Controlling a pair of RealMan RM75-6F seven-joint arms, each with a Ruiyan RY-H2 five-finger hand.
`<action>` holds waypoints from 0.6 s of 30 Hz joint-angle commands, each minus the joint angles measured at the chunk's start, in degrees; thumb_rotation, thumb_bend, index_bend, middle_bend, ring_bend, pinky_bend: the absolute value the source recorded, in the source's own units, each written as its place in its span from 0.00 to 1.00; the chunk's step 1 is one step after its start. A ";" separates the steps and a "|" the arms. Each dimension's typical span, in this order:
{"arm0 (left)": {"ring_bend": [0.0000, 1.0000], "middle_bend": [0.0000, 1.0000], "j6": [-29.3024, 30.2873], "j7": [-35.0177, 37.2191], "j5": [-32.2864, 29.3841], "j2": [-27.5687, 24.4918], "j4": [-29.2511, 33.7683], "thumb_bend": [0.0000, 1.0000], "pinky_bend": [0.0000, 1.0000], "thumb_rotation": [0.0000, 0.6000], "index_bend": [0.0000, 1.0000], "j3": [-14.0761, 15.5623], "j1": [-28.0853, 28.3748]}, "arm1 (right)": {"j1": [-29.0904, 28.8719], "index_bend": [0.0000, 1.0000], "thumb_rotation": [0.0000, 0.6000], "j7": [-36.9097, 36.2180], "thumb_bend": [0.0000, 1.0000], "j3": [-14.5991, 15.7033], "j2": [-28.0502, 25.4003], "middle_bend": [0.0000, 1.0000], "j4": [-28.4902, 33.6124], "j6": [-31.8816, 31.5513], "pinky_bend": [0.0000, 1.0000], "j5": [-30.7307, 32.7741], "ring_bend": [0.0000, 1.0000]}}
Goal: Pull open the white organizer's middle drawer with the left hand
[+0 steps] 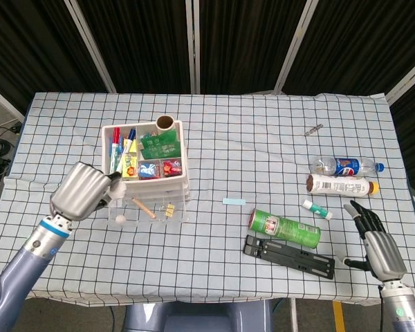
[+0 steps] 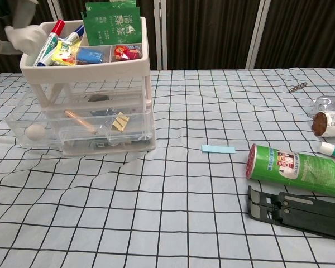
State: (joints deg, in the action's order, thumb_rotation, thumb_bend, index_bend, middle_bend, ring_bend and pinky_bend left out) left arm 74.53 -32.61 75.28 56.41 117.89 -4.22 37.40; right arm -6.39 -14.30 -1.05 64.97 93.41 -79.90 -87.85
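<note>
The white organizer (image 1: 144, 160) (image 2: 100, 67) stands left of centre, its top tray full of markers and packets. A clear drawer (image 1: 142, 207) (image 2: 44, 131) below that tray sticks out toward the table's front, showing a wooden stick and a white ball inside. My left hand (image 1: 83, 190) hovers just left of the organizer, off the drawer, fingers curled under and holding a white wad. In the chest view a white wad between fingertips shows at the top left. My right hand (image 1: 375, 241) hovers near the right front edge with fingers spread, holding nothing.
A green can (image 1: 283, 228) (image 2: 296, 170) lies beside a black folding stand (image 1: 289, 256) (image 2: 301, 209). Two bottles (image 1: 346, 166) and a small tube (image 1: 317, 209) lie at the right. A pale blue slip (image 1: 233, 201) (image 2: 218, 149) lies mid-table, and a small metal chain (image 1: 314, 128) at the back right.
</note>
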 commanded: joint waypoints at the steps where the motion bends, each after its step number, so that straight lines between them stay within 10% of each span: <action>1: 0.90 1.00 7.23 2.05 -2.41 1.88 1.98 0.26 0.83 1.00 0.61 0.72 -6.50 | 0.09 0.01 1.00 -0.03 0.11 0.08 -0.13 0.00 0.21 -0.20 0.00 -0.19 0.00; 18: 0.88 0.97 13.76 16.59 -7.55 16.19 -9.87 0.26 0.81 1.00 0.60 0.76 -18.19 | 0.27 0.01 1.00 -0.03 0.11 0.54 -0.59 0.00 0.89 -0.66 0.00 -1.06 0.00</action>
State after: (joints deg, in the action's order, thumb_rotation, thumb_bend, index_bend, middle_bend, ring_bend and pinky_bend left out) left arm 88.27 -17.36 68.11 70.94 109.69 -3.02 20.03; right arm -6.13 -14.35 -0.51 64.38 94.30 -80.55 -88.90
